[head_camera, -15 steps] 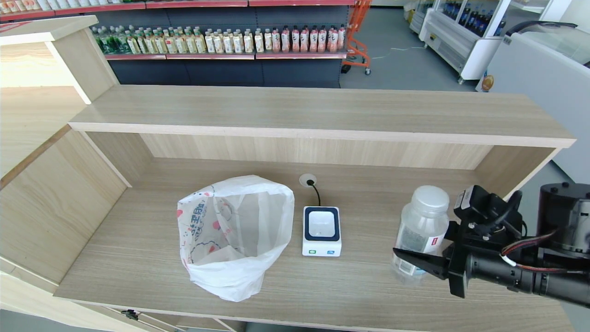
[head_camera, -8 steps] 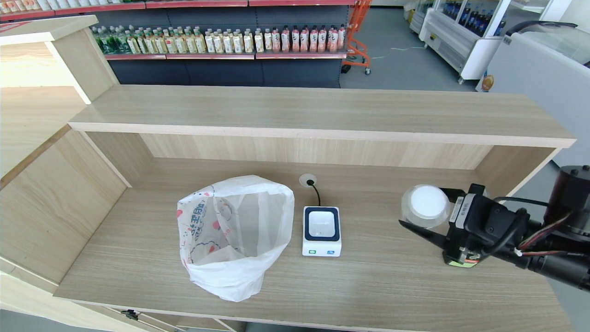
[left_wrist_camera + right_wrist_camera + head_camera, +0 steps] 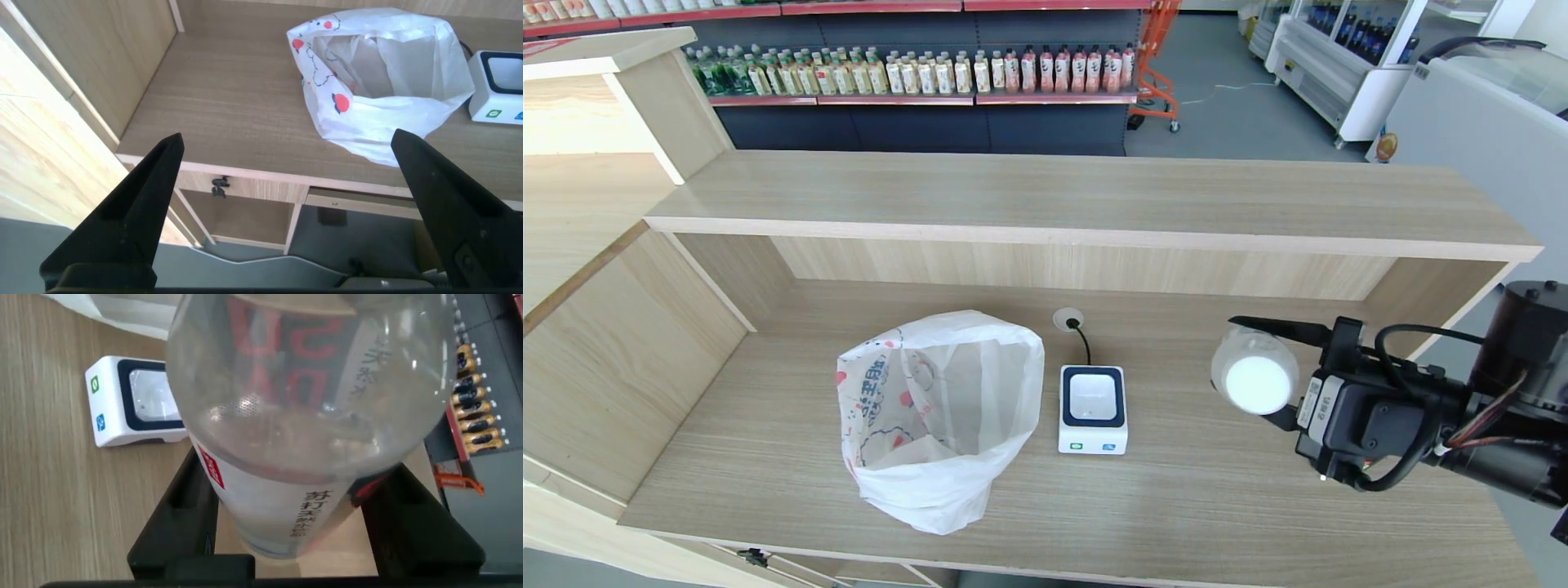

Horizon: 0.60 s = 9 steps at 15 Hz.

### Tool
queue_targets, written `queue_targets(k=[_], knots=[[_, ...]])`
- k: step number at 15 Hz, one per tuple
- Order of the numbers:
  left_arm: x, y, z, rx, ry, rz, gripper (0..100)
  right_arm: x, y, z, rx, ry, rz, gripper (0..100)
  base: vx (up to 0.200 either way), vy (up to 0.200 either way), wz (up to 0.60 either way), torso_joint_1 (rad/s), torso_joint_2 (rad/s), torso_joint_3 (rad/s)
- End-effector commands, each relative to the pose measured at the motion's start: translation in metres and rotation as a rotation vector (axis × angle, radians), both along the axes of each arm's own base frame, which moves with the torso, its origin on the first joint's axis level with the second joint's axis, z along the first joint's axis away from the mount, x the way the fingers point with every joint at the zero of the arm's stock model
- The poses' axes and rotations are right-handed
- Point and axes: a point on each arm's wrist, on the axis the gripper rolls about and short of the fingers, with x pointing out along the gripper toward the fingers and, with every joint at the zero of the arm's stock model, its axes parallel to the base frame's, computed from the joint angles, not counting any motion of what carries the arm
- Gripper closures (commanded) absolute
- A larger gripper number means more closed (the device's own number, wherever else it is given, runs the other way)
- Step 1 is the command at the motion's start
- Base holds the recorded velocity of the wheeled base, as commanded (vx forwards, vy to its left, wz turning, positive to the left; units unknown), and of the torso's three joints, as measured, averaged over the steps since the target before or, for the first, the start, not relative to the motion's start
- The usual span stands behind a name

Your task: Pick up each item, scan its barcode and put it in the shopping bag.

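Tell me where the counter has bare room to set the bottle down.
Bare wood lies right of the scanner, under the held bottle, and between the shopping bag and the left wall. It is tight where bag and scanner stand close together.

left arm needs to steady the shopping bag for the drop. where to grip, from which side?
Probably the rim of the shopping bag on its printed left wall, with the left gripper coming down from the robot's left. The mouth stands open upward, that wall is upright thin film, and the scanner crowds the other side.
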Motion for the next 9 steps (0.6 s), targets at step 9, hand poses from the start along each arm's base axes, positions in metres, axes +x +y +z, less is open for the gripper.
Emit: queue_targets(k=[9], knots=[[0.0000,0.0000,0.0000,0.005,0.000,0.000,0,0.0006,0.0051,-0.0038,-0.052,-0.033,0.016,100,0.000,0.000,0.00,0.000,0.00,0.000]])
